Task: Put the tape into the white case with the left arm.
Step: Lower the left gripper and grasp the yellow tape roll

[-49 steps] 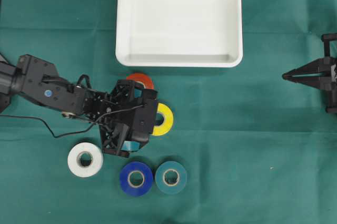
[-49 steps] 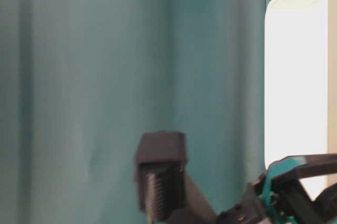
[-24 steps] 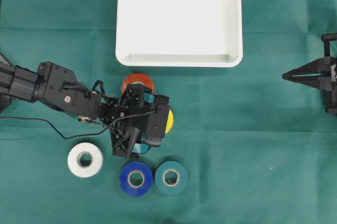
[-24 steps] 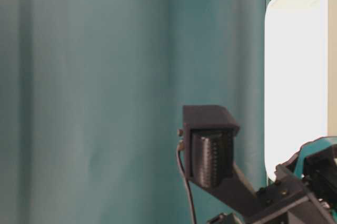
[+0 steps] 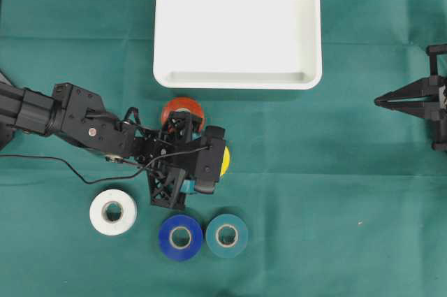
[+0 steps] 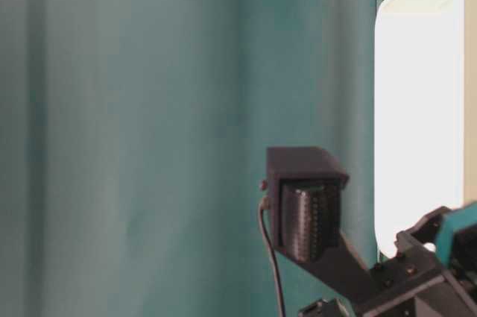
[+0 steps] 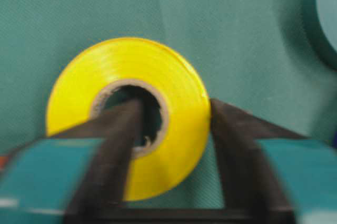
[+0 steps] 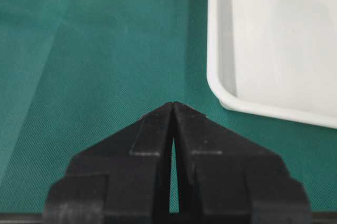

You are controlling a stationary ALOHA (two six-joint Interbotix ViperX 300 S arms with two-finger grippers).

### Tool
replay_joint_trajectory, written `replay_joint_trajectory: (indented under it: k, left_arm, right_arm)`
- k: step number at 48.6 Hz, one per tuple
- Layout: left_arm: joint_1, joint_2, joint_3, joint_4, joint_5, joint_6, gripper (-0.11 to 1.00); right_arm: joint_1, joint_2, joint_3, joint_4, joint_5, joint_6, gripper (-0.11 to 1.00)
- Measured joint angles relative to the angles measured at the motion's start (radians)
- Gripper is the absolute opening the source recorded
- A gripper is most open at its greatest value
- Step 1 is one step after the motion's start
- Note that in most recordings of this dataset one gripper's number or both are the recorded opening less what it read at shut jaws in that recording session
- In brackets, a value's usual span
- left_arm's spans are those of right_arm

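Yellow roll of vinyl tape with a cardboard core [image 7: 126,118] lies flat on the green cloth-covered table [image 5: 314,192], below and slightly left of centre of the shallow white rectangular plastic case with rounded corners [image 5: 237,80]. The roll is well apart from the case rim and not yet lifted, as far as the overhead view shows, where only its right edge peeks out from under the arm.

Left gripper [image 7: 174,145], black with teal bands, is down over the roll. In the left wrist view one finger stands inside the core and the other against the outer wall, so the fingers are pinched on one side of the ring. Grip reads as made, or very nearly; the view is a little blurred.

Case interior: bare white, no roll in it. Judgement: the grasp stage is about complete; lifting, carrying up to the case and releasing are all left.

Neighbours: a red tape roll [image 5: 183,107] sits just above the gripper body, between it and the case rim. A white tape roll [image 5: 112,212], a blue tape roll [image 5: 180,237] and a teal tape roll [image 5: 226,235] lie in a row lower on the table, untouched.

Right gripper [image 8: 174,109], plain black, is parked at the right edge of the table, its fingers narrowed to a slit with nothing between them.

Table-level view shows only part of the left arm and an edge of the case.
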Motion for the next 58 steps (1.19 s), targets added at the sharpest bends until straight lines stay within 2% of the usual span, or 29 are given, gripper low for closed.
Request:
replay_joint_trajectory:
  k: [2,18,39,51,58]
  left_arm:
    - [-0.002,0.0,0.0,0.0,0.003,0.0,0.26]
    - [-0.002,-0.003,-0.012,0.0,0.023,-0.003,0.26]
    - [-0.011,-0.225,-0.015,0.0,0.133,-0.002,0.26]
    - [-0.006,-0.256,-0.015,-0.002,0.163,0.003,0.26]
    - [0.038,-0.255,-0.015,0.0,0.164,0.005,0.26]
  right_arm:
    - [0.0,0.0,0.0,0.0,0.0,0.0,-0.09]
    - [0.0,0.0,0.0,0.0,-0.002,0.0,-0.09]
    - [0.0,-0.008,0.003,0.0,0.0,0.0,-0.09]
    - [0.0,-0.023,0.003,0.0,-0.002,-0.002,-0.09]
    - [0.0,-0.026,0.006,0.0,0.0,0.0,-0.09]
